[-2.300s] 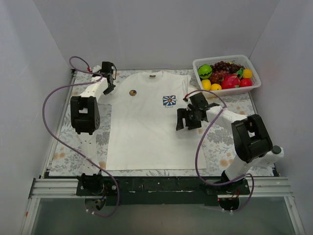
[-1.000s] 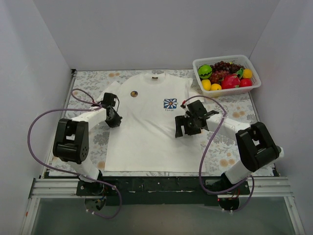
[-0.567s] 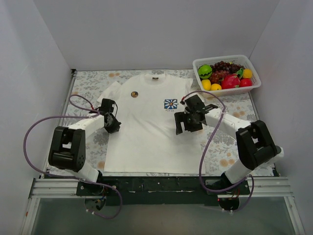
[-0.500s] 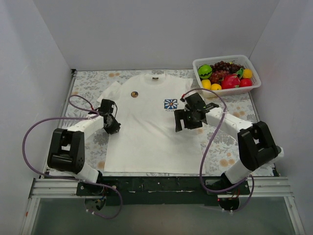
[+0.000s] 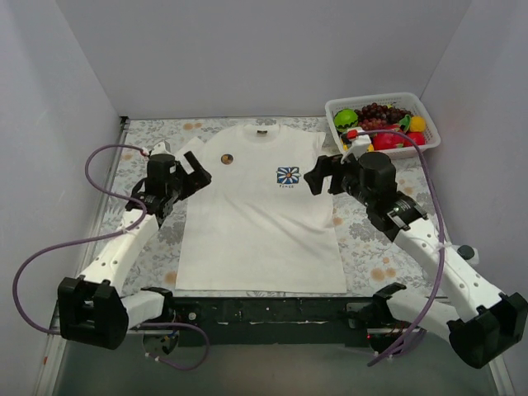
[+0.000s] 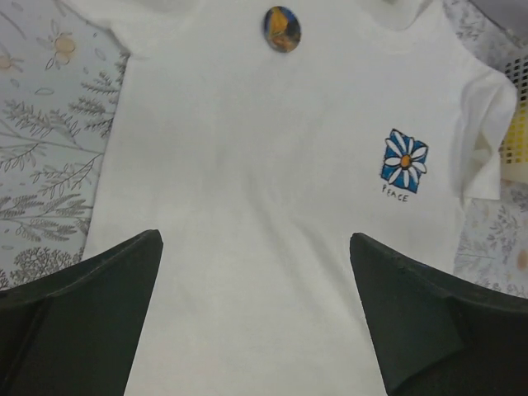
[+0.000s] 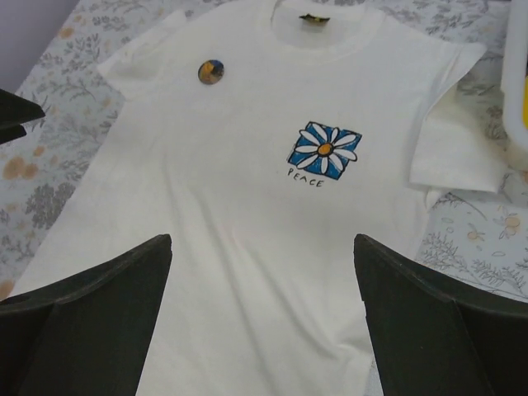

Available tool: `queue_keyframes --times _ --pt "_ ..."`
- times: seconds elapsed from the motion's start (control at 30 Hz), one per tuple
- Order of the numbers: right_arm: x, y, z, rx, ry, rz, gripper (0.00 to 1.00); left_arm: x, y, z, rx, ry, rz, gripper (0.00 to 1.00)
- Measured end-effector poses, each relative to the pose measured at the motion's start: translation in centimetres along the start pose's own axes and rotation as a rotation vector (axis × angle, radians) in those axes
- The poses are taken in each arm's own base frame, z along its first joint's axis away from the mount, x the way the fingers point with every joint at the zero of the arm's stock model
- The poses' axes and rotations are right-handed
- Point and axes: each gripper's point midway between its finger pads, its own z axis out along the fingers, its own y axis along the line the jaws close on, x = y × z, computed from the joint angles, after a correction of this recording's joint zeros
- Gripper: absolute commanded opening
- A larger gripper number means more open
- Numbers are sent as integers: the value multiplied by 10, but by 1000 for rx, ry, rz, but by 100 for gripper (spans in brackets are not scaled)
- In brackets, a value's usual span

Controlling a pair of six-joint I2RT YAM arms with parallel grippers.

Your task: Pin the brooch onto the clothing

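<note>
Left gripper (image 6: 256, 318) and right gripper (image 7: 264, 322) are both spread wide, nothing in either. Each hangs over the white T-shirt (image 5: 256, 223) lying flat on the desk. The brooch (image 6: 282, 28) sits on the shirt well ahead of the left gripper, up by the collar. From the right gripper it's ahead and off to the left, with the daisy print (image 7: 324, 150) straight ahead and nearer. Fruit basket (image 5: 378, 96) is out to its right.

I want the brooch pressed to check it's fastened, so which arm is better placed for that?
Left, probably. The brooch sits on the shirt, nearer the open left gripper; the open right gripper hovers beyond the daisy print, farther off.
</note>
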Motion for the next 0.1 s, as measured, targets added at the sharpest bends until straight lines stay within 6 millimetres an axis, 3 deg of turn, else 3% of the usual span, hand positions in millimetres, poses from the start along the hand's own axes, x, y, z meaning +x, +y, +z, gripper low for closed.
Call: queue_keyframes --times 0.1 --pt "-13 -4 -7 22 -76 -22 98 -12 -16 -6 79 -48 16 98"
